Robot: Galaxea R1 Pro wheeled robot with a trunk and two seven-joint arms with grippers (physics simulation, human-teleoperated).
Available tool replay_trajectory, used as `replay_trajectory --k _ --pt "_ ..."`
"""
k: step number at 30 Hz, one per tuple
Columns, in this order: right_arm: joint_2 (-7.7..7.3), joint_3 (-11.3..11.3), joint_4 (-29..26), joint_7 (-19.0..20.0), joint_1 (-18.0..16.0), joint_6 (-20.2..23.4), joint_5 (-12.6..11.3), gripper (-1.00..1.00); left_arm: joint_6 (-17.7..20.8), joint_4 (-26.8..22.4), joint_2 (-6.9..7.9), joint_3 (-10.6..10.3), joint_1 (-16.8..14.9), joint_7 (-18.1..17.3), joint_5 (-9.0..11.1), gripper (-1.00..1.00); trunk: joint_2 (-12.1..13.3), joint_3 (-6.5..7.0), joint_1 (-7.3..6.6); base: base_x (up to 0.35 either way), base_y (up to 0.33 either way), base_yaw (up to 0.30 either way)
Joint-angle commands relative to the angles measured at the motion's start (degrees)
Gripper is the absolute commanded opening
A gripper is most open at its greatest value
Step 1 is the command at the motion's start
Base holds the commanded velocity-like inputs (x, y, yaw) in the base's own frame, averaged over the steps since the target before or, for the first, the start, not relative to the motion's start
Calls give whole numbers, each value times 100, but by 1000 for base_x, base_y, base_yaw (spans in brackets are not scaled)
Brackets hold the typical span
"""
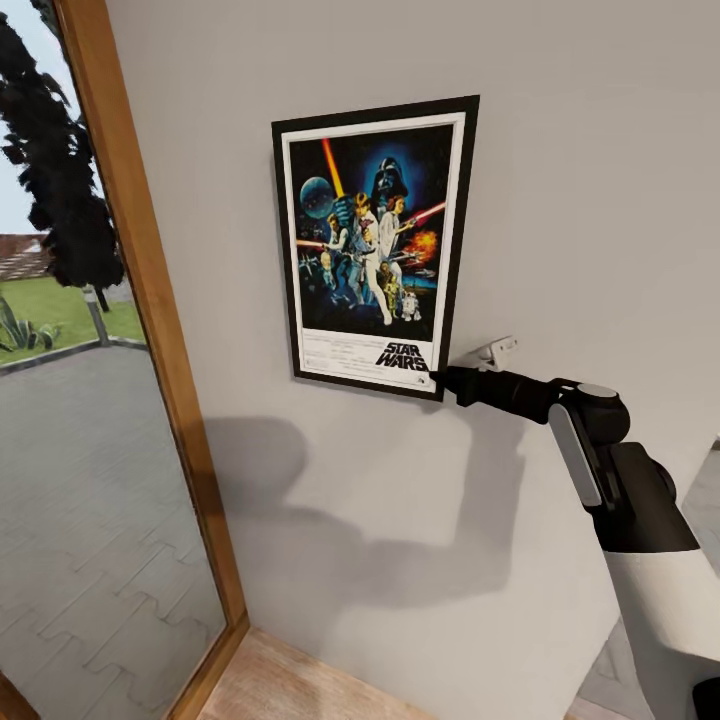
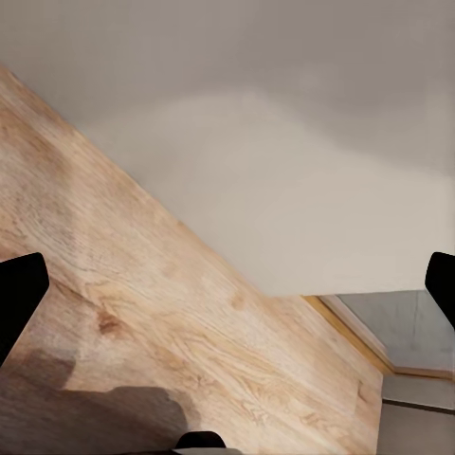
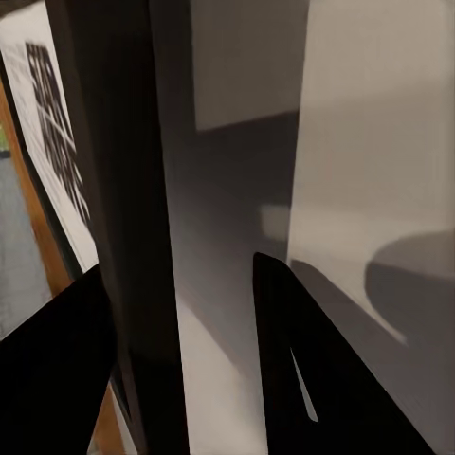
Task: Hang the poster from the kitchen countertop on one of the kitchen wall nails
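With the poster (image 1: 372, 245) flat against the wall (image 1: 600, 200), we keep our right gripper (image 1: 440, 380) partly open around its lower right corner; letting go before a nail catches it could drop it

The head view looks forward and slightly down at the wall (image 1: 560, 180) and poster (image 1: 372, 245) from nearby, the right wrist view sits very close along the poster's edge (image 3: 123, 237) and shares it, while the left wrist view faces the floor (image 2: 152, 322) and wall base.
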Motion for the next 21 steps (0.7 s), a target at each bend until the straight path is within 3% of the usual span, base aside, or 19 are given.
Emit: replay_trajectory --k 1,4,5,21 --pt "421 -24 13 -252 116 -31 -14 -100 -48 5 1 46 -1 -12 -56 100 -12 -4 -1 0 0 0" --pt "421 -24 18 -252 116 -29 -8 -100 -51 6 1 46 -1 -11 -56 100 -12 -4 -1 0 0 0" --pt "421 -24 20 -252 116 -28 -8 100 -53 5 1 46 -1 -11 -56 100 -12 -4 -1 0 0 0" --pt "421 -24 26 -252 116 -22 -11 100 -66 6 1 46 -1 -6 -56 100 -12 -4 -1 0 0 0"
